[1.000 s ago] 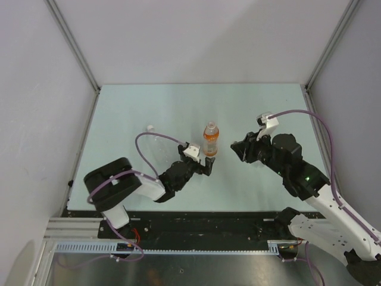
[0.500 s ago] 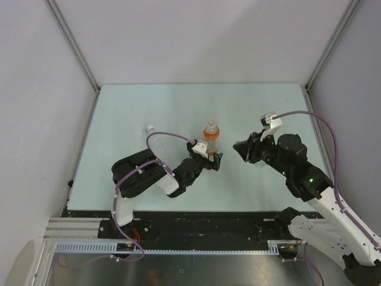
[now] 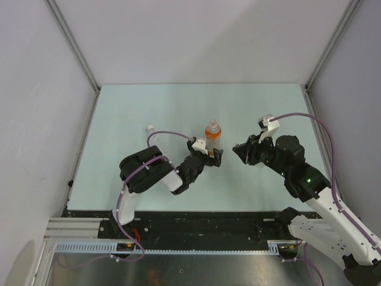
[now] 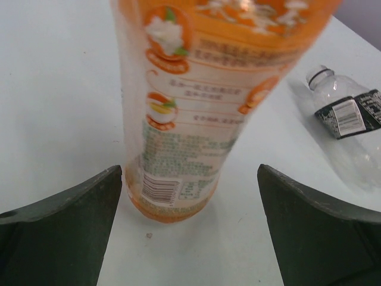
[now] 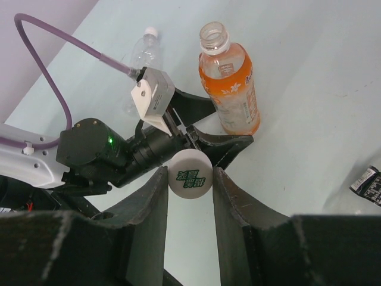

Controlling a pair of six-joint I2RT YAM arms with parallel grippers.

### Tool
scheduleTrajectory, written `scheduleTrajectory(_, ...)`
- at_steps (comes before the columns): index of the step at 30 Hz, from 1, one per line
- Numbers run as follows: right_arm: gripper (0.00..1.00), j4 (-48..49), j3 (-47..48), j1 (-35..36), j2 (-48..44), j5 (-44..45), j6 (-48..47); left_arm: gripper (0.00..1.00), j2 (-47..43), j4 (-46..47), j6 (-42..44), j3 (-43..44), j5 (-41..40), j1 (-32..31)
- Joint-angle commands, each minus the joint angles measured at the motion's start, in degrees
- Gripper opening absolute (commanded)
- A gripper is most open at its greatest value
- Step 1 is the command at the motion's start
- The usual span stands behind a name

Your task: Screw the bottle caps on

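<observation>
Step in hand: capping the orange bottle (image 3: 212, 136), upright and uncapped on the surface (image 3: 149, 107). Left hand (image 3: 209, 159) fully open, flanking its base; right hand (image 3: 242, 151) pinches a white cap (image 5: 190, 173). Next, as I judge it: clamp bottle, seat cap squarely on mouth

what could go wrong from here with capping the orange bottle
The left end effector stands open on either side of the orange bottle, not gripping it; pressing the white cap on now could tip or spin it. The right end effector pinches the cap by its rim, so an off-centre approach to the open neck might cross-thread or drop it.
</observation>
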Motion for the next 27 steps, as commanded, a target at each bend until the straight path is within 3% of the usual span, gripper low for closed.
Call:
scheduleTrajectory(1,0.09,2.0,-0.2,-0.3,-1.1,-0.5,-0.9,0.98,1.1,4.5,-4.0,2.0,-2.4,0.8)
scheduleTrajectory(11,0.11,0.4,-0.9,-0.4,-2.6,-0.5,-1.4,0.92,0.7,-4.0,-4.9,6.1,-3.4,0.9)
scheduleTrajectory(15,0.11,0.0,-1.1,-0.5,-3.5,0.1,-1.4,0.75,0.7,-5.5,-4.2,6.8,-2.6,0.9)
scheduleTrajectory(19,0.12,-0.7,-1.2,-0.5,-4.6,0.4,-1.6,0.49,-1.0,-5.7,-2.3,5.9,-2.0,0.8)
scheduleTrajectory(24,0.12,-0.6,-1.2,-0.4,-5.1,0.2,-1.9,0.37,-12.0,-6.7,5.0,0.0,2.6,0.1)
scheduleTrajectory(27,0.12,-0.3,-1.2,-0.5,-5.6,-0.4,-1.8,0.3,-21.3,-13.8,8.1,-4.5,9.7,-0.1)
